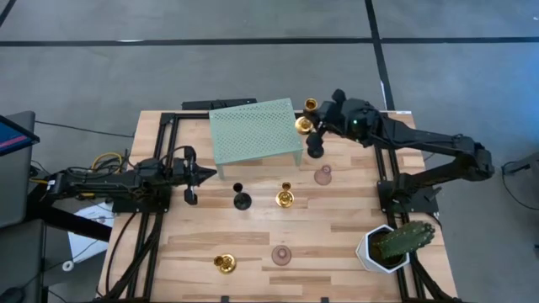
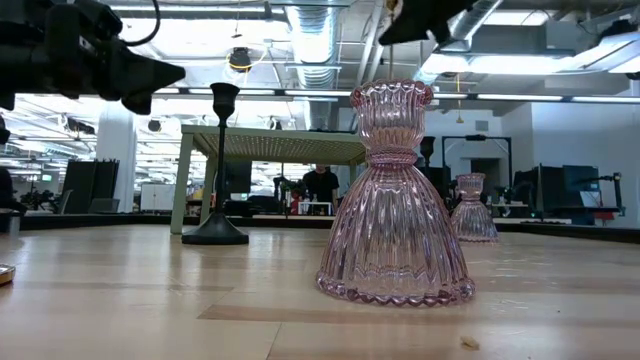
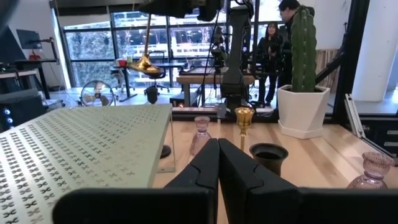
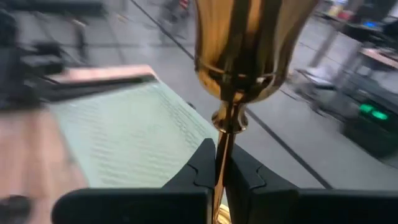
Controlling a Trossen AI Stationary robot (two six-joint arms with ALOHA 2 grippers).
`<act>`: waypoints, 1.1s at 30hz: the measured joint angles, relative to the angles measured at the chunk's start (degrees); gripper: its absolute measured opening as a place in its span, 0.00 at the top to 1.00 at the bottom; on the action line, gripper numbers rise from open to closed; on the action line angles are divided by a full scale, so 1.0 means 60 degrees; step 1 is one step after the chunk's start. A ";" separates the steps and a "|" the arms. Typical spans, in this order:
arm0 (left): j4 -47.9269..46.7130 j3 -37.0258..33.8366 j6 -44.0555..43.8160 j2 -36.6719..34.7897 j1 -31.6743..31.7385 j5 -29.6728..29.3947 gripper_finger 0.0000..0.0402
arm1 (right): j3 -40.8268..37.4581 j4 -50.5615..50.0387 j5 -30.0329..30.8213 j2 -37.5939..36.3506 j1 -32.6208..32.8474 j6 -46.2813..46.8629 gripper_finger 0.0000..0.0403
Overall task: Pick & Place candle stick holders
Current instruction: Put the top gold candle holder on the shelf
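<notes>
My right gripper (image 1: 318, 126) is shut on a tall shiny gold candle stick holder (image 1: 304, 124), above the table by the right end of a pale green perforated shelf (image 1: 253, 130). The holder also shows in the left wrist view (image 3: 146, 62). On the table stand a black holder (image 1: 316, 150), a pink glass one (image 1: 323, 175), a gold one (image 1: 285, 197), a black one (image 1: 242, 199), a low gold one (image 1: 224, 263) and a pink one (image 1: 280, 255). My left gripper (image 1: 202, 175) is shut and empty, at the table's left. My right gripper pinches the gold holder's thin stem (image 4: 222, 158) between its two fingers, below the cup (image 4: 249, 43). The fingers come level from the table's right and lie across the stem. The holder stands roughly upright in the hold, its flared base (image 3: 146, 65) lifted clear of the table.
A white-potted green cactus (image 1: 394, 244) stands at the near right corner. The green shelf stands on legs at the far middle. Dark arm frames run along both table sides. In the low view a pink holder (image 2: 395, 200) stands close. People stand in the room beyond the table.
</notes>
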 joint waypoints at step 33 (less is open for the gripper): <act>0.0103 0.0000 -0.0452 0.0301 -0.0005 -0.2080 0.98 | 0.5621 -0.0674 -0.5285 0.5601 -0.0867 -0.0718 0.99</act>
